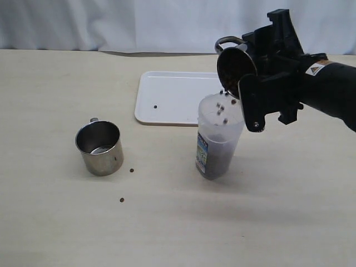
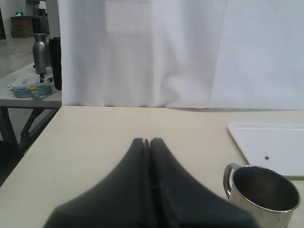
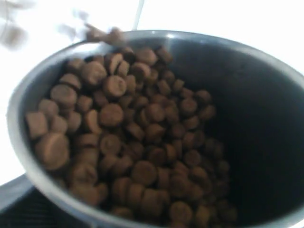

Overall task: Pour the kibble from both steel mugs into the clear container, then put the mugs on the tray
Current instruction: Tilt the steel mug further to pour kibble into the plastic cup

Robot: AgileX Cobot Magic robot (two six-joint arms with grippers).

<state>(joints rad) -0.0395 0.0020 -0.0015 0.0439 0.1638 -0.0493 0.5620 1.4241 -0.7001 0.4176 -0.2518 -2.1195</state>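
Pouring well meant holding the tilted steel mug (image 3: 266,118), clamped in the right gripper (image 1: 251,75), centred over the clear container (image 1: 218,139) so kibble (image 3: 128,142) fell inside; the left gripper (image 2: 148,142) sat closed, empty

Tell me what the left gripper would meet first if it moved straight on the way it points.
Likely nothing near: the left gripper points along bare table toward the white curtain. The steel mug and the tray lie off to one side of that line; depth is unclear.
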